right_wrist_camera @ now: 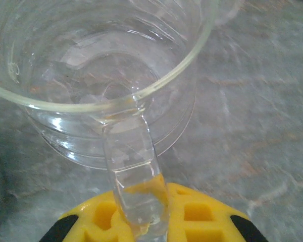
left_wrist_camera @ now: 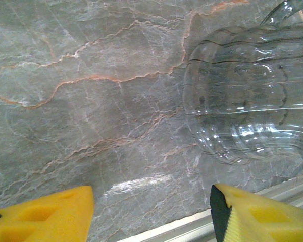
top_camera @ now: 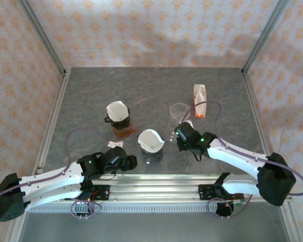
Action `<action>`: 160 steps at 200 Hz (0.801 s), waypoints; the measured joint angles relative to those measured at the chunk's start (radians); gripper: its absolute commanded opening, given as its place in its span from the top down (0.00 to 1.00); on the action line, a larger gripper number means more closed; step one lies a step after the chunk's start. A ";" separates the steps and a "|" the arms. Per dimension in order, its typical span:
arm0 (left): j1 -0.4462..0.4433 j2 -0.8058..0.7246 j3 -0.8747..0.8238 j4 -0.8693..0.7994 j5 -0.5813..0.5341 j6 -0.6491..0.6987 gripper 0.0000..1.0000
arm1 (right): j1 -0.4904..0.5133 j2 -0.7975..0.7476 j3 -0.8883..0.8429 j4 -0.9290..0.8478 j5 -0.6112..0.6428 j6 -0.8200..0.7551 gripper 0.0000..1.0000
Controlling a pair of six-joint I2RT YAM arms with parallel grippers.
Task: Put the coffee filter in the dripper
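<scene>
So the right hand [right_wrist_camera: 141, 214] is clamped on the handle [right_wrist_camera: 136, 171] of the clear dripper [right_wrist_camera: 98, 75], one pad on each side of that glass strap. Makes sense to me: holding it by the handle keeps a light, slippery thing from skating when paper gets pushed in, and it leaves the mouth wide open from above. The dripper looks empty and stands on the bench [top_camera: 91, 91], right of centre.

The filter [top_camera: 151, 140] is mid-bench, opened into a cone, sitting in or on a ribbed glass [left_wrist_camera: 242, 91]; can't tell which. The left hand [left_wrist_camera: 151, 209] is open and holding nothing, low over the bench just beside that glass and near the front rail [top_camera: 156, 184]. My guess is it's the one meant to fetch the filter.

Room-wise, filter and dripper are near each other, but the right hand sits just beside the straight path. I'd expect the carry to go up and over rather than across. A pack [top_camera: 200, 100] stands close to the right of the dripper. A dark cup [top_camera: 117, 113] with white paper in it is off to the left, out of the way. The paper rim looks flimsy, so a gentle pinch at its near edge seems the safe bet.
</scene>
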State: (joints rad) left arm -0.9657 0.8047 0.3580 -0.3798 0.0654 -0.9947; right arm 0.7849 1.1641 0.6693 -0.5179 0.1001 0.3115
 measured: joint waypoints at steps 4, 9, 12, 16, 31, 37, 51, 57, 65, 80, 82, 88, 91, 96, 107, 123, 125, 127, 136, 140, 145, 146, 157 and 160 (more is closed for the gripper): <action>0.000 0.000 0.000 0.002 0.002 0.000 0.37 | 0.002 -0.012 -0.005 -0.014 0.010 0.014 0.96; 0.000 0.000 0.000 0.006 0.002 0.000 0.37 | 0.005 -0.024 -0.009 -0.031 0.020 0.033 0.96; 0.000 0.000 0.000 0.007 0.003 0.000 0.37 | 0.007 -0.032 -0.011 -0.045 0.030 0.046 0.96; 0.000 0.000 0.000 0.008 0.003 0.000 0.37 | 0.006 -0.035 -0.011 -0.056 0.037 0.060 0.96; 0.000 0.001 0.000 0.011 0.006 0.000 0.37 | 0.007 -0.040 -0.012 -0.100 0.077 0.118 0.95; 0.000 0.001 0.000 0.011 0.006 0.000 0.37 | 0.007 -0.040 -0.013 -0.114 0.089 0.135 0.95; 0.000 0.001 0.000 0.011 0.006 0.000 0.37 | 0.007 -0.040 -0.023 -0.140 0.119 0.185 0.94; 0.000 0.001 0.000 0.011 0.006 0.000 0.37 | 0.007 -0.040 -0.030 -0.146 0.127 0.202 0.93; 0.000 0.001 0.000 0.011 0.006 0.000 0.37 | 0.007 -0.041 -0.043 -0.156 0.141 0.229 0.91; 0.000 0.000 0.000 0.011 0.006 0.000 0.37 | 0.007 -0.048 -0.061 -0.159 0.163 0.266 0.85; 0.000 0.000 0.000 0.011 0.006 0.000 0.37 | 0.008 -0.050 -0.062 -0.159 0.164 0.269 0.84; 0.000 0.000 0.000 0.011 0.006 0.000 0.37 | 0.007 -0.056 -0.065 -0.159 0.166 0.279 0.81; 0.000 0.000 0.000 0.011 0.006 0.000 0.37 | 0.007 -0.062 -0.067 -0.158 0.166 0.287 0.79; 0.000 0.000 0.000 0.011 0.006 0.000 0.37 | 0.007 -0.068 -0.069 -0.157 0.166 0.290 0.77; 0.000 0.000 0.000 0.011 0.006 0.000 0.37 | 0.008 -0.087 -0.077 -0.157 0.166 0.301 0.71; 0.000 0.000 0.000 0.011 0.006 0.000 0.37 | 0.008 -0.116 -0.078 -0.154 0.171 0.313 0.64; 0.000 0.000 0.000 0.011 0.006 0.000 0.37 | 0.008 -0.121 -0.078 -0.154 0.171 0.316 0.64; 0.000 0.000 0.000 0.011 0.006 0.000 0.37 | 0.007 -0.124 -0.078 -0.154 0.170 0.316 0.64; 0.000 0.000 0.000 0.011 0.006 0.000 0.37 | 0.008 -0.137 -0.078 -0.154 0.170 0.316 0.62; 0.000 0.000 0.000 0.011 0.006 0.000 0.37 | 0.008 -0.143 -0.078 -0.152 0.169 0.317 0.61; 0.000 0.000 0.000 0.011 0.006 0.000 0.37 | 0.008 -0.150 -0.078 -0.151 0.169 0.317 0.60; 0.000 0.000 0.000 0.011 0.006 0.000 0.37 | 0.008 -0.151 -0.079 -0.151 0.169 0.317 0.60; 0.000 0.000 0.000 0.011 0.006 0.000 0.36 | 0.008 -0.163 -0.079 -0.148 0.169 0.317 0.57; 0.000 0.001 0.000 0.011 0.006 0.000 0.36 | 0.007 -0.167 -0.079 -0.148 0.169 0.317 0.57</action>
State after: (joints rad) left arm -0.9657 0.8055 0.3580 -0.3691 0.0711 -0.9947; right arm 0.7921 0.9974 0.5907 -0.6655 0.2687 0.6289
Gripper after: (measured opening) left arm 0.634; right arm 0.409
